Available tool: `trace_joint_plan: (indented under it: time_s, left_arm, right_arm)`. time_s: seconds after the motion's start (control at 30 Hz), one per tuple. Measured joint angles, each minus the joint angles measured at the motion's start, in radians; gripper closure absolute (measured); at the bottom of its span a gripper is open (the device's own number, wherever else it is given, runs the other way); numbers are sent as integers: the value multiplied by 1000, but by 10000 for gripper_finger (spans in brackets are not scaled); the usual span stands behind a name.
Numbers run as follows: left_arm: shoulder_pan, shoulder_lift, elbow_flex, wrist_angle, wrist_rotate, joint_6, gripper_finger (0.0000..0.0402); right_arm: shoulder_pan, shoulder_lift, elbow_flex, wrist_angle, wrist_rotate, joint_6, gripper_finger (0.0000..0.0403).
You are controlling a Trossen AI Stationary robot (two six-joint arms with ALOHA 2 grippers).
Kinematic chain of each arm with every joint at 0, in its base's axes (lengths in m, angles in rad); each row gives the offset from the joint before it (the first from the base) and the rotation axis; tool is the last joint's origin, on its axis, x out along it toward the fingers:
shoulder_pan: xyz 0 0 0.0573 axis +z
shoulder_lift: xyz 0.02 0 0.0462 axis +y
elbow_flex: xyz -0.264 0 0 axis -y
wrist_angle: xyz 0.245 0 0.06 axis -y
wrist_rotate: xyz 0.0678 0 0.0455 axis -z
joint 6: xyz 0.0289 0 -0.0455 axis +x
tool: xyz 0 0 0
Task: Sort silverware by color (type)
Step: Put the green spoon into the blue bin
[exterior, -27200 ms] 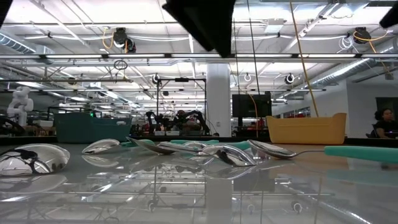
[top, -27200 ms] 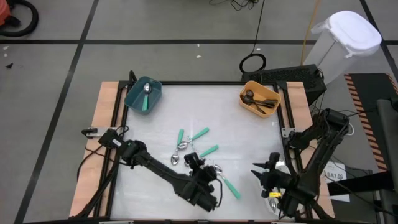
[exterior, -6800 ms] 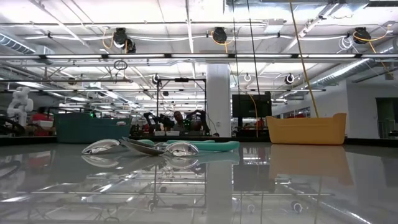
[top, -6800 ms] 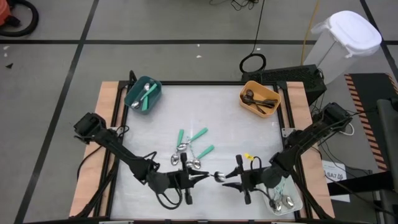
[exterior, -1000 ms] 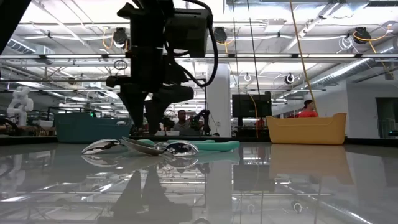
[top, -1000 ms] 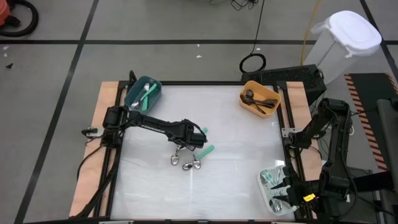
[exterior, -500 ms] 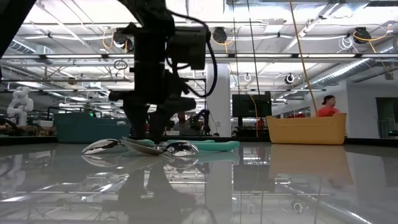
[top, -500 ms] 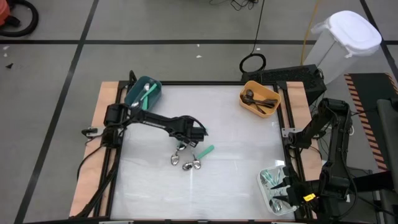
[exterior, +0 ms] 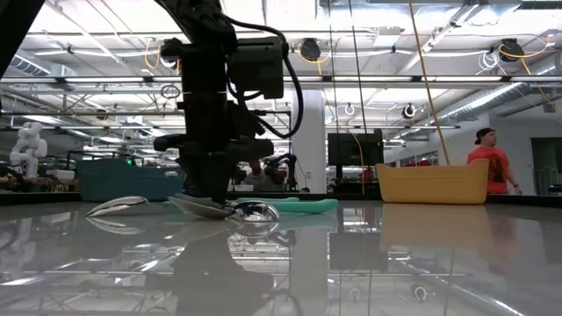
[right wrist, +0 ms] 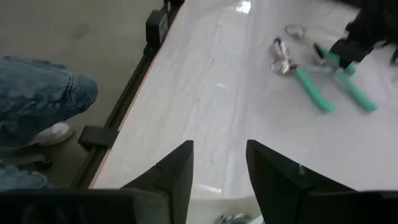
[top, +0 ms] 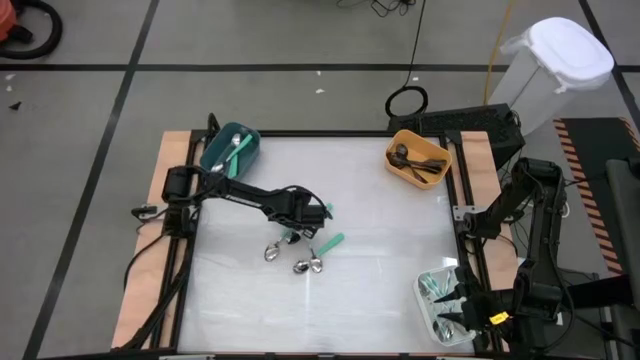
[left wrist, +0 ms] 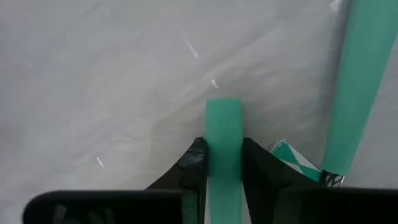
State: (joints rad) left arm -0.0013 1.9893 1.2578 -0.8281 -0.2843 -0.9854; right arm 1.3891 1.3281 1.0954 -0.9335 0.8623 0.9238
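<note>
Since a second ago the left tool [top: 305, 216] has closed in on a teal-handled utensil [left wrist: 224, 149], and a silver spoon [top: 271, 252] has slid a little toward the left edge of the surface [top: 380, 280]. That tool now sits low near the middle of the surface, its dark fingers [left wrist: 194, 163] pressed against both sides of the teal handle, pinching it. Just beside it lie a second teal-handled utensil [top: 328, 243] and another silver spoon [top: 305, 266]. A teal bin [top: 230, 151] at the far left corner holds teal-handled pieces, an orange bin [top: 418, 159] at the far right corner holds dark pieces, and a clear tray [top: 440, 304] at the near right edge holds ones with teal-and-white handles. The right tool [right wrist: 219, 163] hangs over that tray with its fingers spread and nothing between them. Beyond the surface a person in a red shirt [exterior: 493, 167] stands in the room.
</note>
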Motion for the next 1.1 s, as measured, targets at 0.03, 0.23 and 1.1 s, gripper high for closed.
trace_joint_plan:
  time_s: [0.03, 0.23, 1.1]
  left_arm:
    - [0, 1, 1, 0, -4, 7, 336]
    - [-2, 9, 59, -73, -30, 48, 336]
    - [105, 7, 467, -719, -792, 238, 336]
  right_arm:
    - [0, 0, 0, 0, 6, -9, 261]
    - [0, 0, 0, -2, 62, -61, 261]
    - [-48, 0, 0, -103, 242, -205, 261]
